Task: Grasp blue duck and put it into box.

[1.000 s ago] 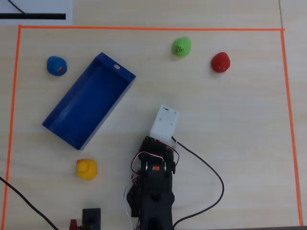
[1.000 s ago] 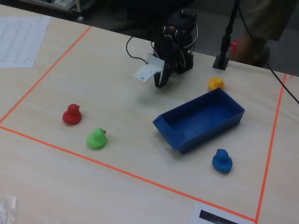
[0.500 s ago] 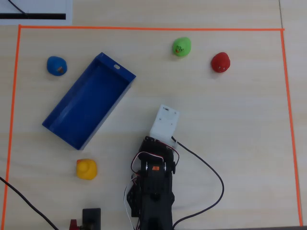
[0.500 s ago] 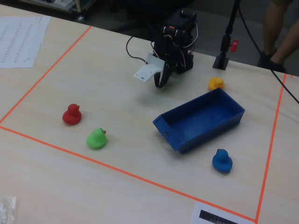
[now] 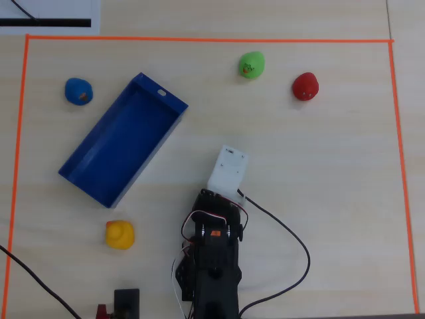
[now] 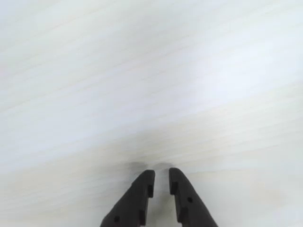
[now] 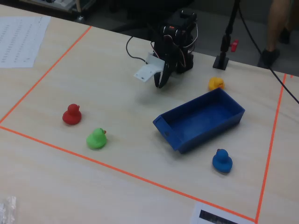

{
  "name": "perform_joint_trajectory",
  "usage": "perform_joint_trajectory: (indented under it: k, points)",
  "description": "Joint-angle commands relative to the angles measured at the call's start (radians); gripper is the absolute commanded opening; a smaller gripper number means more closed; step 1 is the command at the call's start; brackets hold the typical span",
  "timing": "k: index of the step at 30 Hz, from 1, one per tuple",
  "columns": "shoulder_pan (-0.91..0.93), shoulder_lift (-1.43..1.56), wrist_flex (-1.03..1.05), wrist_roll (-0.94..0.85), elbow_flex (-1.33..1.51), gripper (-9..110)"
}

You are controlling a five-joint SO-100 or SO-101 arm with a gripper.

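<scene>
The blue duck [image 5: 78,91] stands on the table at the far left in the overhead view, just beyond the box's left long wall. In the fixed view the duck [image 7: 222,160] is in front of the box. The box [image 5: 123,139] is a shallow dark-blue tray lying at an angle, empty [image 7: 201,119]. My gripper [image 6: 161,174] hangs low over bare table near the arm's base, well away from duck and box. Its jaws are almost together with nothing between them. In the fixed view the gripper [image 7: 161,84] points down. In the overhead view the white wrist block [image 5: 228,169] hides it.
A yellow duck [image 5: 120,234] sits near the box's near end. A green duck [image 5: 252,65] and a red duck [image 5: 305,86] stand at the far right. Orange tape [image 5: 199,39] frames the work area. A black cable [image 5: 292,239] loops right of the arm.
</scene>
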Motion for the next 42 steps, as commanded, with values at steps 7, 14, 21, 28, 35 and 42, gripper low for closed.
perform_joint_trajectory:
  k: [7, 14, 21, 28, 35, 42]
  points:
    - [0.008, -0.003, 0.025, -0.005, -0.002, 0]
    - [-0.003, -0.003, 0.025, -0.005, -0.002, 0]
    - [-0.003, -0.003, 0.023, -0.005, -0.002, 0]
    - [0.009, -0.006, -0.015, -0.025, -0.003, 1]
    - [0.044, -0.414, -0.124, -0.043, -0.379, 12]
    - [-0.086, -0.775, 0.005, -0.014, -0.98, 34]
